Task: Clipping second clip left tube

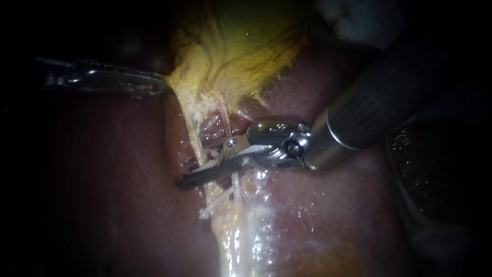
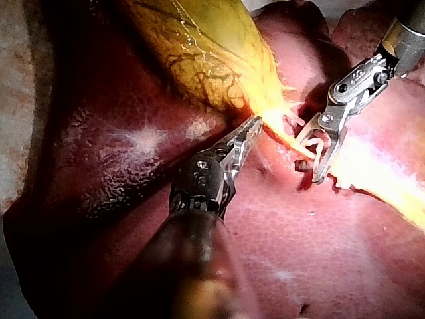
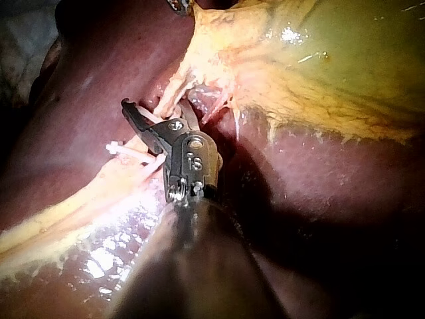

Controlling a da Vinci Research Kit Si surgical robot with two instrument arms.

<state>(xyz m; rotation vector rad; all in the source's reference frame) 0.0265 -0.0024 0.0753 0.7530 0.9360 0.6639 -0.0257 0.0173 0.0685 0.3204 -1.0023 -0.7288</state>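
Left tube (image 1: 192, 136) inside open claw of right instrument (image 1: 197, 169), left instrument (image 1: 154, 84) claw clamped on gallbladder (image 1: 246, 41) edge

In the endoscope view the left instrument (image 1: 162, 86) fades into darkness toward nine o'clock; the right instrument (image 1: 193, 172) is cut off at two. The gallbladder (image 1: 241, 46) runs off past twelve, and the right jaws hide part of the tube (image 1: 190, 134).

From where I stand little legible shows, only the stamped letters "is" on the right instrument and a tiny stamped mark on the left one.
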